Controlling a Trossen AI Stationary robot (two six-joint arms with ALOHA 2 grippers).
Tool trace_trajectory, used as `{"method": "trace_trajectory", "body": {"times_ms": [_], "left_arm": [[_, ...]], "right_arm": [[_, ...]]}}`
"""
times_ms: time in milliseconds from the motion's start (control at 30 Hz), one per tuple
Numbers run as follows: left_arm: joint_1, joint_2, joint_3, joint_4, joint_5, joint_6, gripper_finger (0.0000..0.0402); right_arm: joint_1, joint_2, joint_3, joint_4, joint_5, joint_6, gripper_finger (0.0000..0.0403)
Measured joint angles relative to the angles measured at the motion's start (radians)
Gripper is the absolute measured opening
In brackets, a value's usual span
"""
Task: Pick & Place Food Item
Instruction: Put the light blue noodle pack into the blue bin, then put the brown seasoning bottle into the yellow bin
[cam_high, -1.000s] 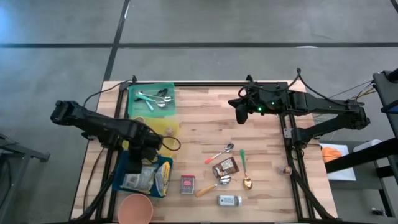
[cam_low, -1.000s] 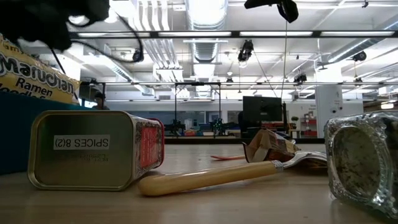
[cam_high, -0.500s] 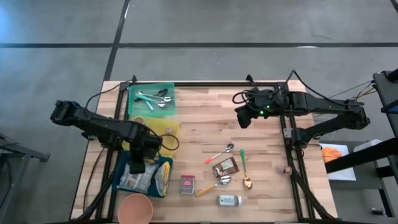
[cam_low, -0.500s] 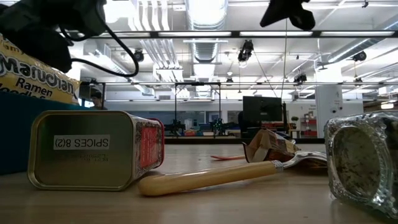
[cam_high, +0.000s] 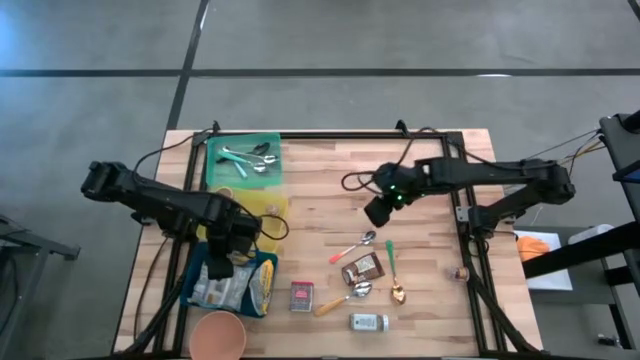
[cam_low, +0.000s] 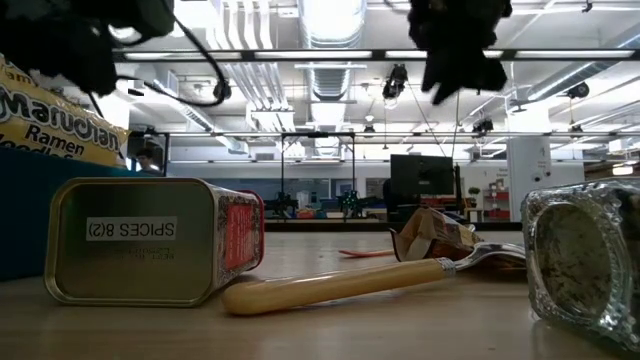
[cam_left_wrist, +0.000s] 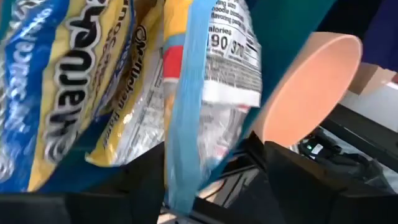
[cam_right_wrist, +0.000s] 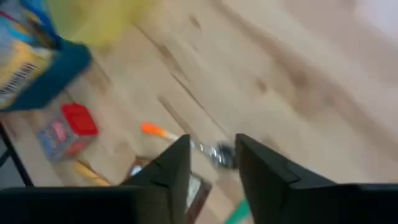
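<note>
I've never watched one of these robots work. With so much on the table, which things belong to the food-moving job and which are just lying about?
Job:
- yellow-and-blue ramen noodle packets
- blue bin holding them
- left gripper, fingers apart over the packets
- right gripper, above the spoons

Lying about:
- green tray of cutlery
- red-lidded spice tin
- pink bowl
- glass shaker jar

High view looks straight down; low view, level at tabletop, shares the spice tin (cam_high: 302, 296) (cam_low: 150, 240).
</note>
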Motion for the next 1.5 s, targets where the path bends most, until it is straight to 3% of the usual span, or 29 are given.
{"method": "trace_trajectory", "body": {"times_ms": [233,467,600,800,1000,1267,1500], "left_arm": [[0.0,-0.011,0.171,-0.068,-0.146,-0.017,0.0273],[0.001,-0.011,0.32,-0.035,-0.351,0.086,0.0273],[0.019,-0.011,0.361,-0.019,-0.408,0.135,0.0273],[0.073,-0.01,0.345,0.046,-0.416,0.147,0.0273],[0.112,-0.01,0.336,0.083,-0.416,0.13,0.0273],[0.117,-0.01,0.336,0.186,-0.413,0.101,0.0273],[0.12,-0.01,0.336,0.362,-0.429,0.058,0.0273]], "right_arm": [[0.06,0.043,-0.003,-0.145,-0.004,0.099,0.0204],[0.161,-0.013,-0.005,-0.276,-0.006,0.07,0.0237],[0.235,-0.065,-0.005,-0.305,-0.014,0.046,0.0251],[0.393,-0.115,-0.042,-0.42,-0.064,0.042,0.0256],[0.626,-0.156,-0.137,-0.451,-0.136,0.139,0.0256],[0.928,-0.242,-0.248,-0.43,-0.026,0.384,0.0256],[1.062,-0.319,-0.39,-0.311,0.0,0.57,0.0256]]}}
